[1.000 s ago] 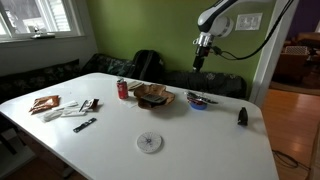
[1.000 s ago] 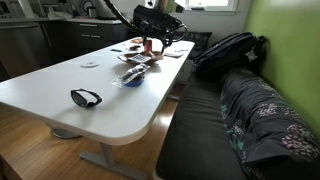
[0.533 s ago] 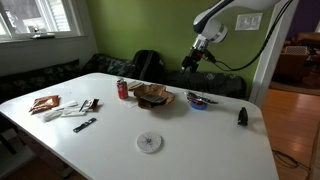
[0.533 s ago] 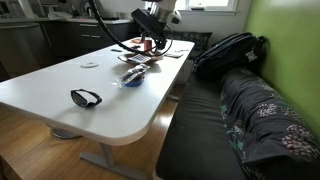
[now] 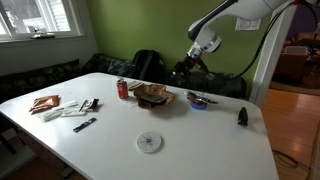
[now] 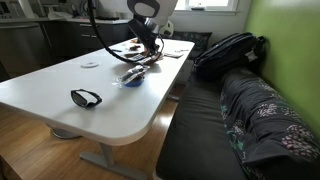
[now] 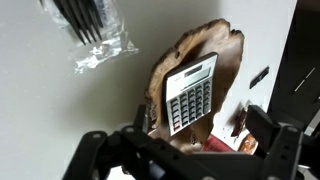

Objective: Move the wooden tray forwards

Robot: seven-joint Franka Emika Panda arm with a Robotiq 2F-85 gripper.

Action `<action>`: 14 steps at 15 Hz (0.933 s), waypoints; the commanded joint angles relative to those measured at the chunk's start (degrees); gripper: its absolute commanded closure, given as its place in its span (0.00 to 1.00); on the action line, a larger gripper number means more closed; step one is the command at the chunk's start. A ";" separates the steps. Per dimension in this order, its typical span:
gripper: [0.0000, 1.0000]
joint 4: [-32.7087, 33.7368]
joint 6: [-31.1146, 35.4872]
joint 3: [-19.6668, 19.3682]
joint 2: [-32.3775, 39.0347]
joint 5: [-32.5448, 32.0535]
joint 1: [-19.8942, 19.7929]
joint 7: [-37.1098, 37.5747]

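The wooden tray (image 5: 152, 96) is a reddish-brown lobed dish on the white table, next to a red can (image 5: 123, 89). In the wrist view the tray (image 7: 198, 45) holds a grey calculator (image 7: 190, 95). My gripper (image 5: 183, 68) hangs in the air behind and above the tray, apart from it. It is open and empty. In the wrist view the gripper (image 7: 185, 152) shows wide-apart fingers (image 7: 275, 145) framing the tray's near end and the red can (image 7: 218, 145). In an exterior view the gripper (image 6: 150, 44) is above the tray (image 6: 140, 62).
A small blue bowl (image 5: 198, 101) sits beside the tray. A flat white disc (image 5: 149, 142), a black object (image 5: 242, 116) and packets (image 5: 45, 104) lie on the table. A bag of black forks (image 7: 90, 30) is near the tray. Sunglasses (image 6: 86, 97) lie near the table end.
My gripper has come down and swung toward the tray, from high above the blue bowl's side to just above the table's far edge. The objects on the table have not moved.
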 commanded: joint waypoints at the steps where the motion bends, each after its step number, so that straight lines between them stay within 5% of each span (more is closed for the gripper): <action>1: 0.00 2.18 0.59 -2.32 1.72 -1.37 2.45 2.83; 7: 0.00 14.36 -11.28 -1.74 9.74 -3.40 -0.96 -3.98; 14: 0.00 33.11 -24.30 -0.72 21.38 -9.70 0.29 -10.31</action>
